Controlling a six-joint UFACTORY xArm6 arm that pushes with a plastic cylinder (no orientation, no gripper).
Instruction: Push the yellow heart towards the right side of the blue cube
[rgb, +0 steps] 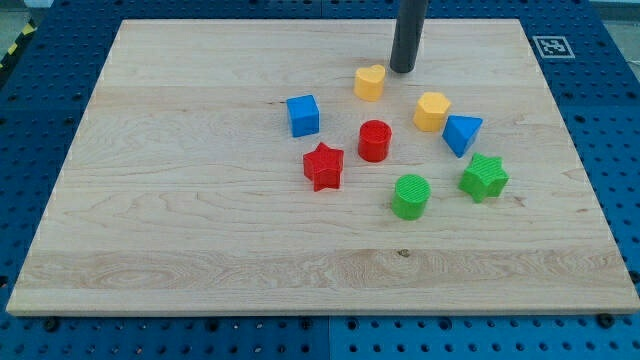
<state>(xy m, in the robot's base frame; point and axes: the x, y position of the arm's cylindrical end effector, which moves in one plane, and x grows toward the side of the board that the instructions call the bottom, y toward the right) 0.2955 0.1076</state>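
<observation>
The end effector is a bare rod with no jaws and holds nothing; my tip (403, 70) rests on the tabletop (180, 250) just beside the yellow heart (369, 82), on the heart's upper right. The heart lies up and right of the blue cube (303, 115), apart from it. Judged step: approach complete, push pending. The next move calls for a short stroke down-left. The red cylinder (374, 140) stands below that path; the yellow hexagonal block (432, 111) is clear of it.

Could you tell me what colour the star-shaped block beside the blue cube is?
Red: the star shows clearly in the camera view.
</observation>
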